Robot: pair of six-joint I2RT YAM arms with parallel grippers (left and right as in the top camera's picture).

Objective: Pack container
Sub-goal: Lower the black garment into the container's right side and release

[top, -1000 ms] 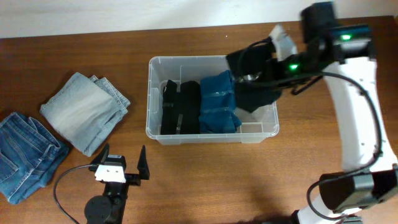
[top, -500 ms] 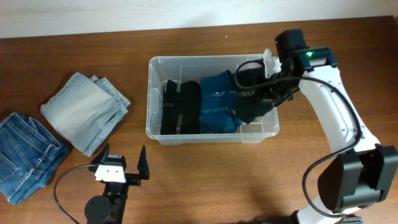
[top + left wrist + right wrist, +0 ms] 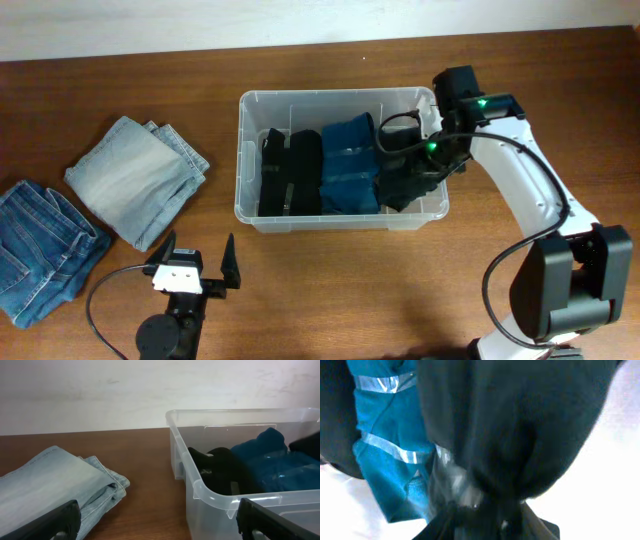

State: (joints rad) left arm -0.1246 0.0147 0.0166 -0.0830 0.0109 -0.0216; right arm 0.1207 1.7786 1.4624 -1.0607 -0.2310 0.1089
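Shows the right gripper [image 3: 424,160] partly open and opening at a bunched black garment [image 3: 400,178], low inside the right end of the container [image 3: 340,95]. Sets that garment against a blue garment with reflective stripes [image 3: 350,165] at the container's middle, with folded black clothing [image 3: 290,172] toward its left end. Shows the left gripper [image 3: 200,258] spread wide and empty, in front of the container's left corner. Marks light jeans [image 3: 135,178] and darker jeans [image 3: 35,250] well to the container's left, unpacked. Likely faults: releasing with cloth draped over the container's right rim; lifting snagged fabric back out; shoving the container sideways.
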